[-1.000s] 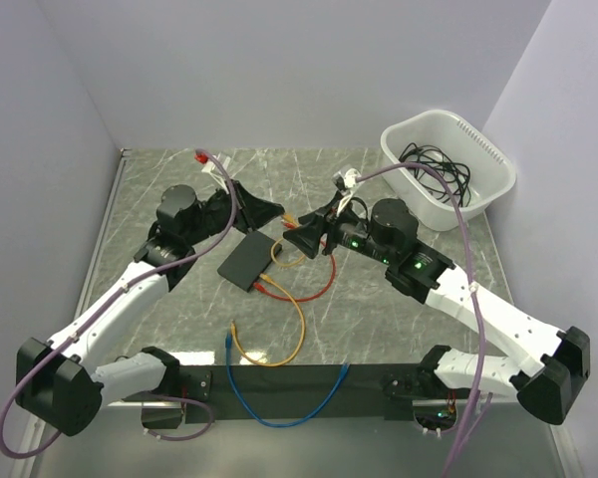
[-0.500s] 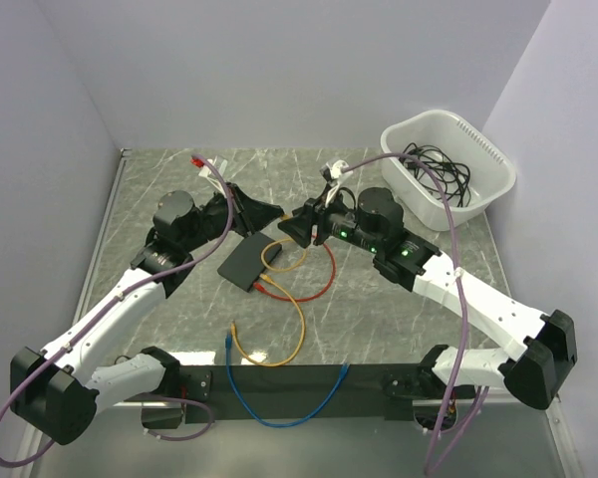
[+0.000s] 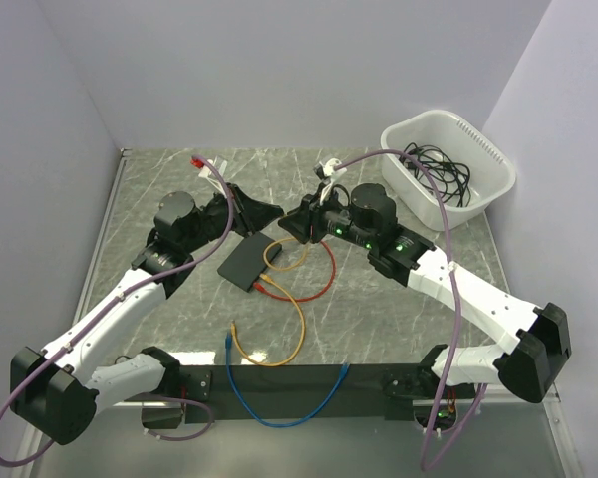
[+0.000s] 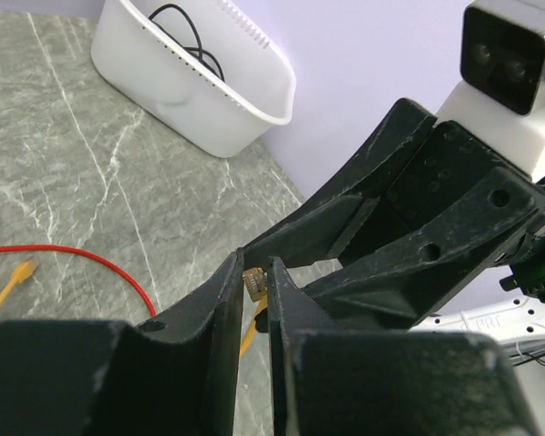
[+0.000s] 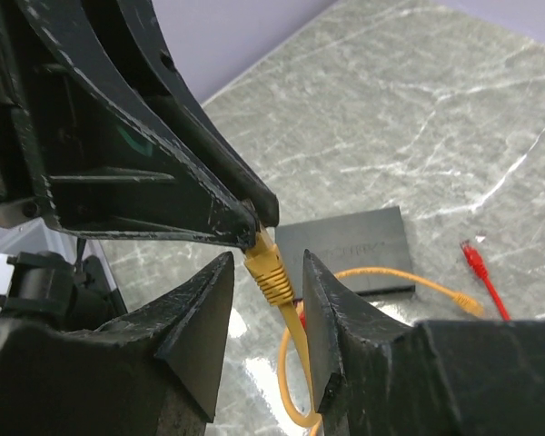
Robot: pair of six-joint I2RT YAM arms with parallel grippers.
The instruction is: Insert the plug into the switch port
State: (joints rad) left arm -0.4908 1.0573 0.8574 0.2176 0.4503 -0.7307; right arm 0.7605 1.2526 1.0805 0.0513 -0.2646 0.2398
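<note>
Near switch (image 3: 245, 261), left claw (image 4: 256, 274) pinching plug (image 5: 271, 272), right claw (image 5: 266, 258) ajar astride it, tub (image 3: 481, 137) apart.

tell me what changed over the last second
The right gripper swung left and farther out to the left gripper. Its jaws now straddle the orange plug that the left one pinches, with gaps on both sides. The left gripper, the switch and the tub stayed put.

Grey-green marble-look bench (image 3: 179, 179), boxed in by a plain pale-lilac back wall (image 3: 279, 70), left wall (image 3: 30, 159) and right wall (image 3: 573, 110), metal trim strip (image 3: 103, 239) down its left edge, soft even light, slight glare near the front.
</note>
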